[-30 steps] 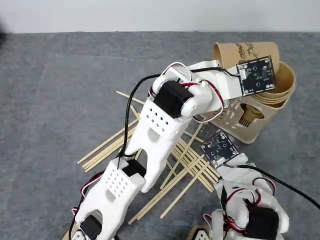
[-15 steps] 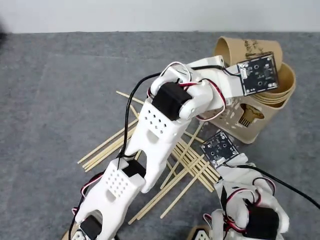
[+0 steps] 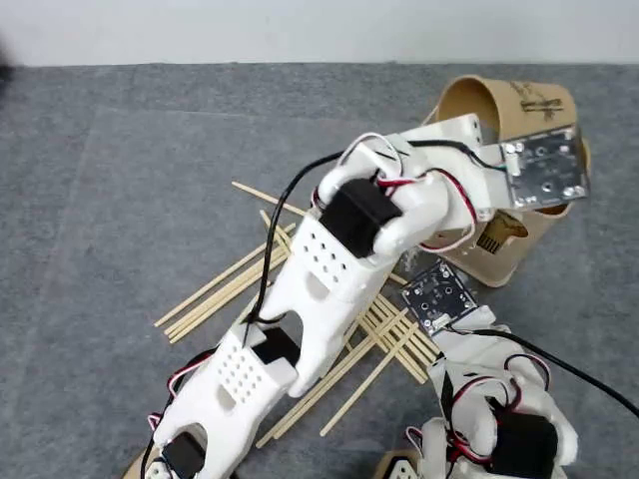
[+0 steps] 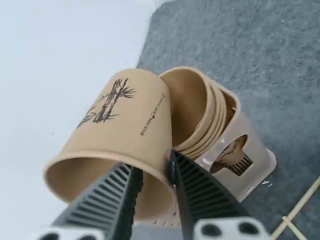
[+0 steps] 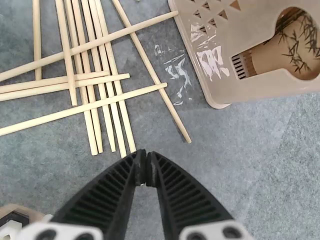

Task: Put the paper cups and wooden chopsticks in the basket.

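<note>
A brown paper cup (image 4: 120, 135) with a bamboo print lies on its side over the beige basket (image 4: 252, 160), and my left gripper (image 4: 155, 175) is shut on its rim. Several stacked paper cups (image 4: 200, 107) stand inside the basket. In the high view the held cup (image 3: 504, 100) sits at the basket's (image 3: 499, 254) far side, with the left arm (image 3: 339, 259) stretched across the table to it. Several wooden chopsticks (image 5: 95, 90) lie crossed on the grey mat beside the basket (image 5: 235, 55). My right gripper (image 5: 142, 167) hovers shut just short of them, holding nothing.
More chopsticks (image 3: 215, 289) fan out to the left on the grey mat (image 3: 130, 200). The left arm passes above the chopstick pile. The right arm's base (image 3: 499, 419) stands at the near right edge. A pale wall runs behind the table.
The left arm has swung to the right with the cup, carrying it farther over the basket. The right arm has stayed still.
</note>
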